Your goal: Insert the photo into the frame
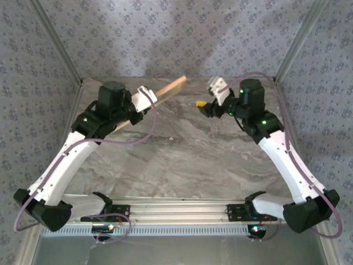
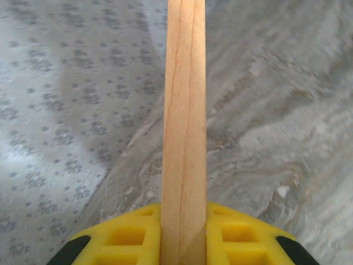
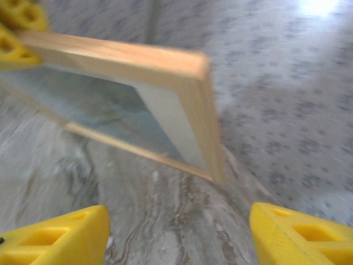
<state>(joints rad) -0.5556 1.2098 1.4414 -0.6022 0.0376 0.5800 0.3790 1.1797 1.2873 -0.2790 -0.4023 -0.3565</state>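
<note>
- I have the left gripper (image 1: 144, 101) clenched on one rail of the frame (image 1: 165, 91), which hangs clear of the bench (image 1: 187, 160) near its far edge, one end tilted up towards the back wall.
- In the left wrist view the rail (image 2: 185, 110) runs straight out from between the yellow pads (image 2: 129, 234). That is a narrow pinch on a long, thin piece, so I judge that any knock could make it pivot or slip.
- The right gripper (image 1: 205, 106) stands released and grasps nothing, its fingertips (image 3: 60, 234) spread wide and facing the frame's corner (image 3: 201, 105).
- If I close in off-line, one finger could strike the corner and twist the frame out of the left hold.
- A drop from here would land the frame on its corner.
- Inside the rails I see a blue-grey surface with a cream border (image 3: 174, 124). It is too blurred for me to tell whether that is the photo.
- I can read no brand, label or writing anywhere.
</note>
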